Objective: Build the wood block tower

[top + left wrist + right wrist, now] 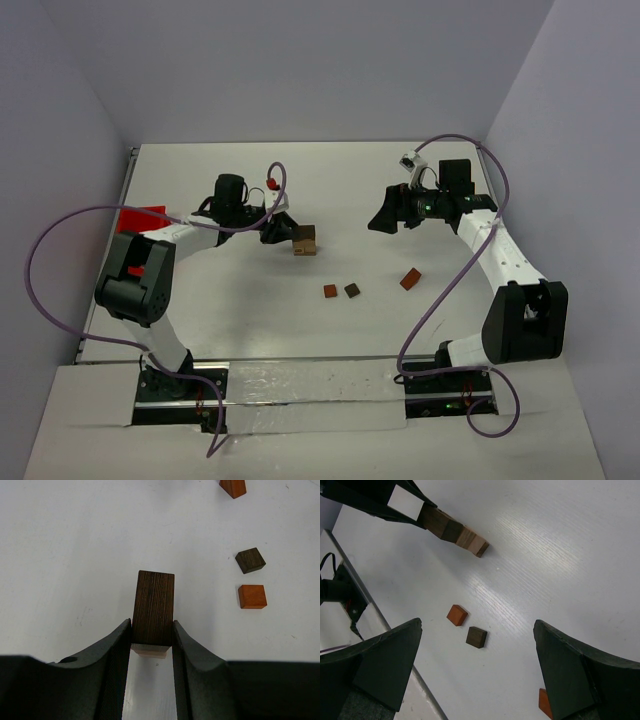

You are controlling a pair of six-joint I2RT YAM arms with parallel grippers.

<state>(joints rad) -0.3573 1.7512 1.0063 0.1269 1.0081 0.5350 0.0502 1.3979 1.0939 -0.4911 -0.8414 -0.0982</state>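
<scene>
- Overhead first: wood block tower (304,241) upright on the white table (200,330), a little left of centre, right at the tips of the left gripper (281,229), which reaches in from the left.
- Right gripper (380,218) well apart from the tower, off to its right, pointing toward it.
- Loose on the table nearer the arm bases: reddish-brown cube (330,291) just beside dark brown cube (352,290), not touching; reddish-brown block (411,279) farther right. Red bin (140,218) at the left edge, partly hidden by the left arm.
- Left wrist next: clenched on the tower's top piece, a dark brown block (155,605), with fingers (117,650) pressed against two opposite sides; light tan block (149,653) peeking out directly beneath. Two loose cubes off to the right, well apart from the jaws.
- Right wrist last: jaws spread wide, gripping nothing. Tower at the upper left of this view, far from these fingers, dark top piece pinched by the left gripper, lighter pieces under it down to the table. Both cubes on the table, seen between the fingers; corner of the reddish-brown block just beside the right one.
</scene>
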